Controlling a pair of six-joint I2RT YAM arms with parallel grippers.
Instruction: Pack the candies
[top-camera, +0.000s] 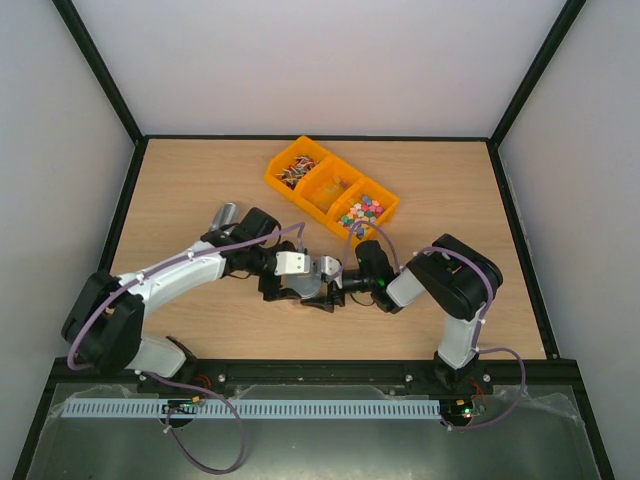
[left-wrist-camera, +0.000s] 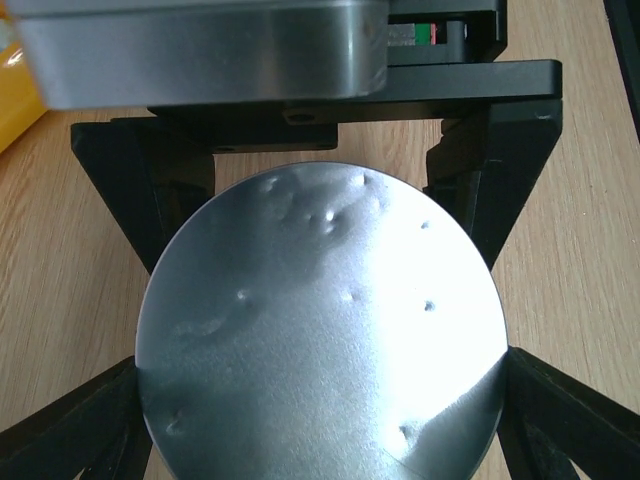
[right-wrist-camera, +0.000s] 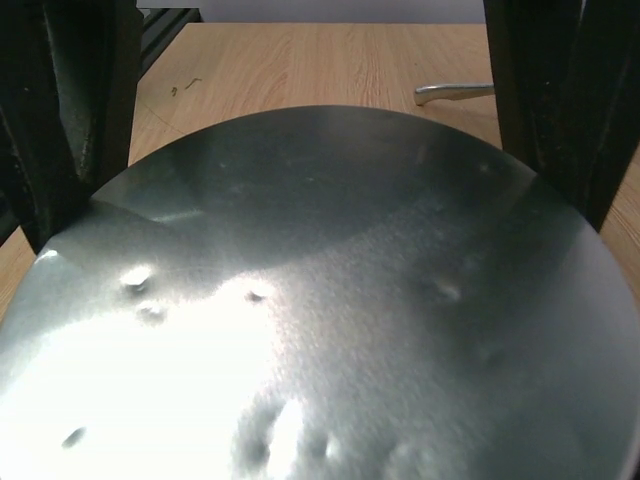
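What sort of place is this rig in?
Probably a lab robot cell: wooden table boxed in by plain white panels on a black frame, two arms bolted at its near edge, an orange bin of candies.

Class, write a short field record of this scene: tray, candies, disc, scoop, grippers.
Tray: orange, three compartments, far centre of table.
Candies: mixed pieces, amber pieces and pastel cubes, one kind per compartment.
Disc: grey metal, dented.
Left gripper: astride disc; grip unclear.
Right gripper: astride disc; grip unclear.
Scoop: on table, beyond left arm.
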